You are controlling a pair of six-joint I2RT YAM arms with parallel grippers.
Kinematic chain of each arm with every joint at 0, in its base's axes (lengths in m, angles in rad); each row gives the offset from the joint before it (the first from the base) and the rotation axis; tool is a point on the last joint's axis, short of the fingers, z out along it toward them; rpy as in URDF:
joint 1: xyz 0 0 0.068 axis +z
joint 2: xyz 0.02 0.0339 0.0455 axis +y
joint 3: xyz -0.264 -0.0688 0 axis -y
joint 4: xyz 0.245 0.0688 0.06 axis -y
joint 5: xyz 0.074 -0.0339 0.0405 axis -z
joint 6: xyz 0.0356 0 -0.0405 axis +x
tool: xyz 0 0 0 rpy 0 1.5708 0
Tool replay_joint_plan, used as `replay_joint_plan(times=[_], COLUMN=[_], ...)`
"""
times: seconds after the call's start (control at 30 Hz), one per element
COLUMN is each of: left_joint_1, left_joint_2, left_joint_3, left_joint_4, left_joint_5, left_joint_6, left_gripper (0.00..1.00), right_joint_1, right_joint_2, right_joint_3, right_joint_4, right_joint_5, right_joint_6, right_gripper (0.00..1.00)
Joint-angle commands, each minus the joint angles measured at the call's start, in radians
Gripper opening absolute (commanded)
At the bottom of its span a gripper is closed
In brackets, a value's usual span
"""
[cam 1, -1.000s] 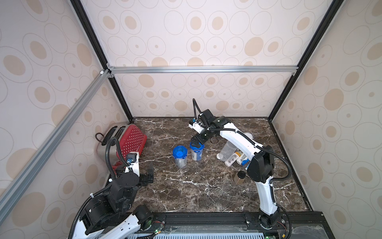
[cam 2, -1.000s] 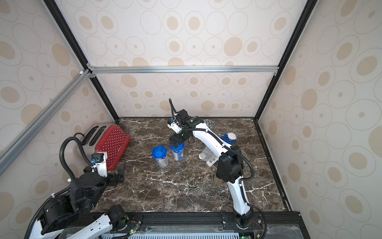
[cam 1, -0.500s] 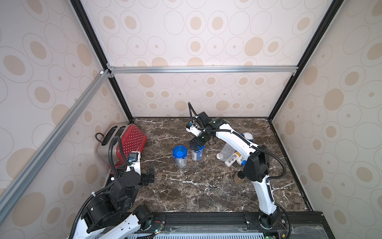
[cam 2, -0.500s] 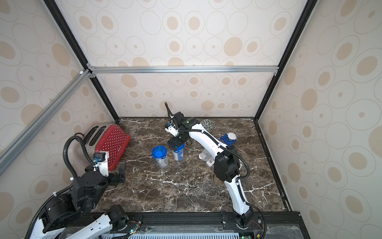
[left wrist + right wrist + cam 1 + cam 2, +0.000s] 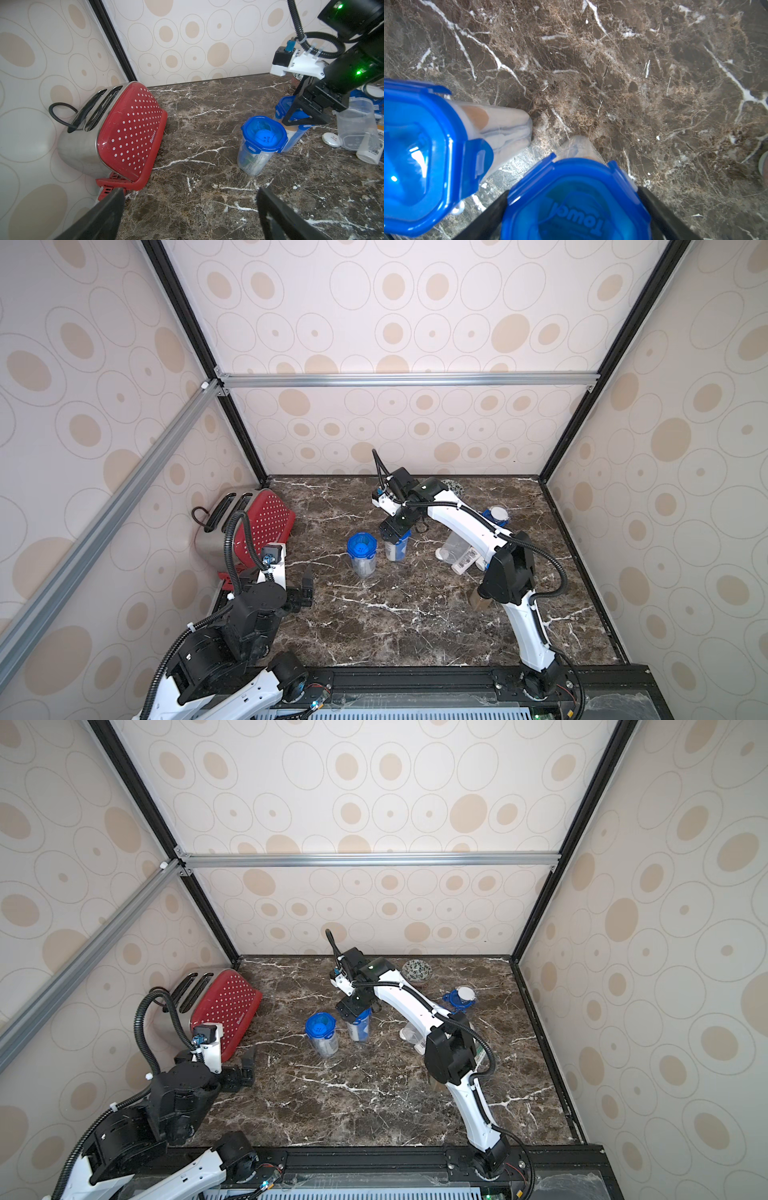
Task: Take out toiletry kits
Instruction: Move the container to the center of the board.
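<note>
Two upright clear jars with blue clip lids stand mid-table with toiletry kits inside. One jar (image 5: 362, 549) (image 5: 261, 137) (image 5: 425, 158) stands free. My right gripper (image 5: 392, 533) (image 5: 573, 197) is down over the other jar (image 5: 399, 551) (image 5: 575, 207), with a black finger pressed against each side of its blue lid. To the right a third jar (image 5: 455, 549) lies open on its side. Beside it lie a white bottle (image 5: 465, 562) (image 5: 372, 153) and a round white packet (image 5: 331, 139). My left gripper (image 5: 307, 589) (image 5: 191, 199) hangs open over bare marble near the toaster.
A red dotted toaster (image 5: 257, 522) leans at the left wall. A patterned bowl (image 5: 417, 970) sits at the back. A loose blue lid (image 5: 496, 515) carrying a white packet lies at the right. A small brown jar (image 5: 480, 601) stands by the right arm's elbow.
My right gripper has stayed over the second jar, and its jaws have narrowed onto the lid. The left arm has stayed where it was.
</note>
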State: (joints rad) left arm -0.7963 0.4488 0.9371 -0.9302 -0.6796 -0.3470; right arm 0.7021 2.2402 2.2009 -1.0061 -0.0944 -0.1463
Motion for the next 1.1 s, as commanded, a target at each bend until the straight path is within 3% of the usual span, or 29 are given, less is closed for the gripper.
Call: replay_joint_plan(times=[0.0, 0.3, 0.57, 0.8, 1.07], left_joint_1=[0.004, 0.003, 0.003, 0.003, 0.003], left_joint_2=[0.008, 0.027, 0.05, 0.112, 0.223], left_joint_3=[-0.001, -0.001, 0.001, 0.005, -0.044], left_joint_4=[-0.01, -0.012, -0.01, 0.012, 0.115], left_joint_5=[-0.008, 0.005, 0.046, 0.17, 0.267], left_joint_6=[0.0, -0.003, -0.018, -0.086, -0.156], left_gripper=[0.99, 0.99, 0.99, 0.99, 0.99], right_joint_1=[0.01, 0.018, 0.051, 0.137, 0.197], right_joint_2=[0.013, -0.128, -0.375, -0.591, -0.65], right_joint_3=[0.026, -0.079, -0.395, -0.704, -0.857], right_joint_4=[-0.032, -0.014, 0.08, 0.196, 0.328], right_joint_5=[0.022, 0.011, -0.026, 0.006, 0.051], right_joint_6=[0.017, 0.069, 0.091, 0.141, 0.204], right_gripper=[0.83, 0.72, 0.7, 0.7, 0.69])
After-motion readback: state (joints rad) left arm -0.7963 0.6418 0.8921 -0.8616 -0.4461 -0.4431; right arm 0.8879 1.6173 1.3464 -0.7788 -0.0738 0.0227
